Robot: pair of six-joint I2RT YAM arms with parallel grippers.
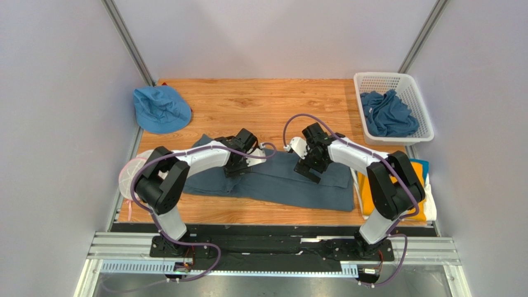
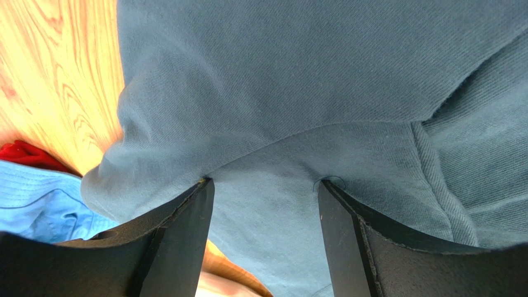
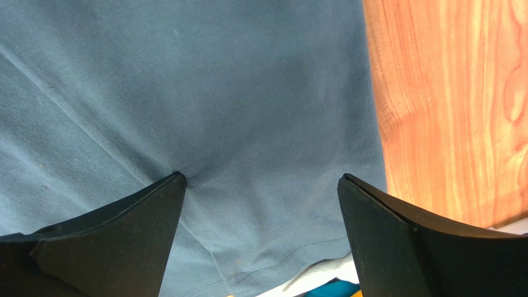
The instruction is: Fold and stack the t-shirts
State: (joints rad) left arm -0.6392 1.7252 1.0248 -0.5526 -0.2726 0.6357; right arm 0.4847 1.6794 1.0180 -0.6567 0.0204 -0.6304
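The slate-blue t-shirt [image 1: 279, 184] lies spread across the middle of the counter [image 1: 266, 102], one layer already folded over, low enough for both arms to work it. The left tool [image 2: 266, 204], fingers apart, dimples its far-left fold. The right tool [image 3: 260, 204], spread wide, presses its right half, probably to smooth it. Just right of the shirt lies a mustard-yellow t-shirt [image 1: 365, 198]. Beyond that, a white basket [image 1: 383, 76] holds crumpled blue t-shirts [image 1: 387, 114].

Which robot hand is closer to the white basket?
The right one. The right gripper is over the right part of the slate-blue t-shirt, toward the white basket; the left gripper is over the shirt's left part, farther away.
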